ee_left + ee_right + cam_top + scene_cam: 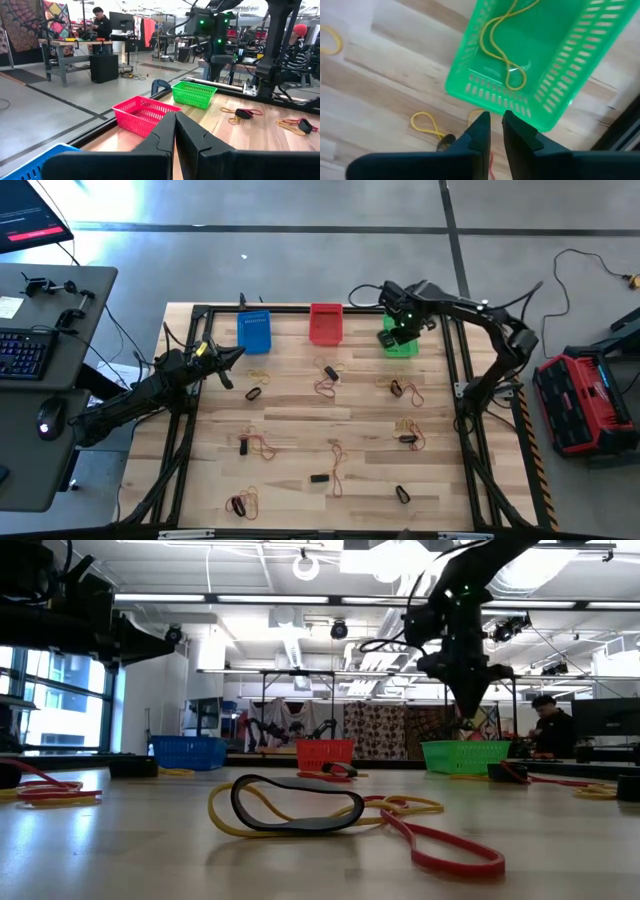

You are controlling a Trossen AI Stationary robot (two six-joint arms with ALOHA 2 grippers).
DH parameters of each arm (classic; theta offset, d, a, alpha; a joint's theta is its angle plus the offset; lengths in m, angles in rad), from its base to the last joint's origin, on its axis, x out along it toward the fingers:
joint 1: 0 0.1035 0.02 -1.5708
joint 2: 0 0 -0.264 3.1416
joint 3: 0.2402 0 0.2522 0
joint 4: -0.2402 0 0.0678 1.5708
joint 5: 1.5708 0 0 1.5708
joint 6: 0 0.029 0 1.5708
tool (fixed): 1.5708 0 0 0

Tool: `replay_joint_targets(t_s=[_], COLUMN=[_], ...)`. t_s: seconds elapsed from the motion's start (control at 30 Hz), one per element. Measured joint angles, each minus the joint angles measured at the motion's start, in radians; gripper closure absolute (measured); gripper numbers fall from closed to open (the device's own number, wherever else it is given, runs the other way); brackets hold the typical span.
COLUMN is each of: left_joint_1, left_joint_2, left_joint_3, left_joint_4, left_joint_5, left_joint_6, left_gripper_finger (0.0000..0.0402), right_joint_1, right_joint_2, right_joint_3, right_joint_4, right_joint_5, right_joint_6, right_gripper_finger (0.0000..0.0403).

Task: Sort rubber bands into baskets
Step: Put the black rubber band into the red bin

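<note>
We have the right gripper (492, 120) hanging above the green basket (555, 95), over its near edge, and nothing sits between its fingers: they stand only a narrow slit apart, nearly closed and empty. Down inside the green basket lies a yellowish band (502, 47), a long loose loop on the basket floor, below and just ahead of those fingertips. On the wood just outside the green basket we spot another yellow loop (426, 123), beside a small black band (445, 141).

From above, the green basket (400, 343) is the end one in a row of three; the red basket (326, 323) stands next to it, and the blue basket (254, 332) lies beyond the red one. The left gripper (175, 131) is pressed fully closed on nothing, held over the table well away from the green basket, nearest the blue one. More bands (326, 378) are scattered across the table (300, 430), in front of the green basket's row.
</note>
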Motion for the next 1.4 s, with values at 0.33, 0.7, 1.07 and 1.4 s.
replay_joint_targets(t_s=[0.33, 0.7, 1.07, 1.4], left_joint_1=[0.0, 0.0, 0.0, 0.0], left_joint_2=[0.0, 0.0, 0.0, 0.0], left_joint_3=[0.0, 0.0, 0.0, 0.0], left_joint_4=[0.0, 0.0, 0.001, 0.01], left_joint_5=[0.0, 0.0, 0.0, 0.0], left_joint_6=[0.0, 0.0, 0.0, -0.001], left_gripper_finger=[0.0398, 0.0398, 0.0398, 0.0398], right_joint_1=[0.162, 0.405, 0.591, 0.735], right_joint_2=[0.0, -0.004, -0.004, -0.004], right_joint_3=[-0.001, -0.001, -0.141, -0.405], right_joint_4=[0.115, 0.382, 0.946, 1.44], right_joint_5=[-0.001, 0.054, 0.108, 0.244], right_joint_6=[0.159, 0.196, 0.115, 0.027], right_gripper_finger=[0.0401, 0.0402, 0.0403, 0.0403])
